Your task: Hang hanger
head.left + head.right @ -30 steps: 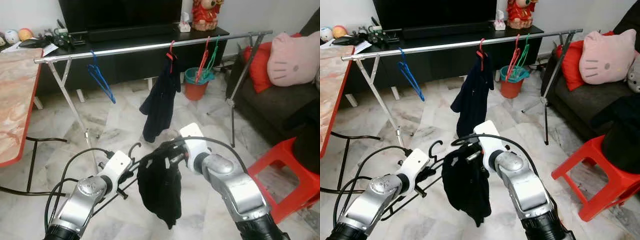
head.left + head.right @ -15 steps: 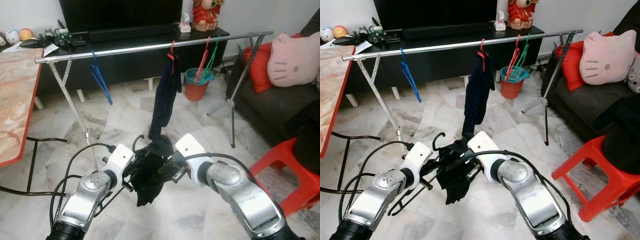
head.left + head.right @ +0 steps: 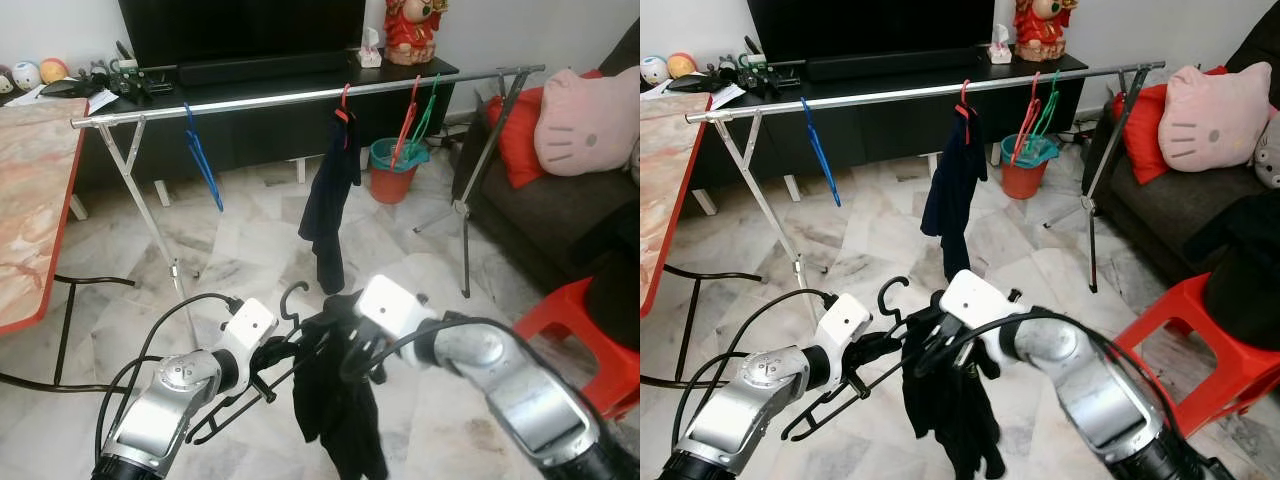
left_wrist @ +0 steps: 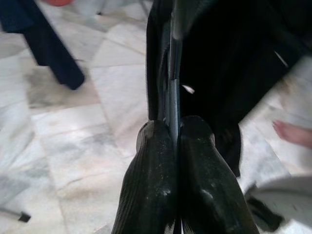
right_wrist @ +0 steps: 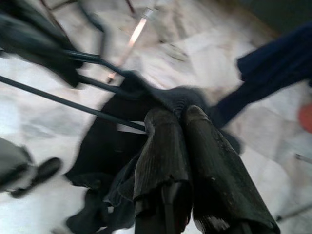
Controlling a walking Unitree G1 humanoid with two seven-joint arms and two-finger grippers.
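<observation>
Your left gripper is clamped on the black hanger low and near you, and your right gripper pinches the black garment draped on it, well short of the rail far ahead. If the right pinch drags, the cloth could slide off the hanger. Since half a second ago the garment has dropped from a bunched wad to hang long, and the hook sits further right.
</observation>
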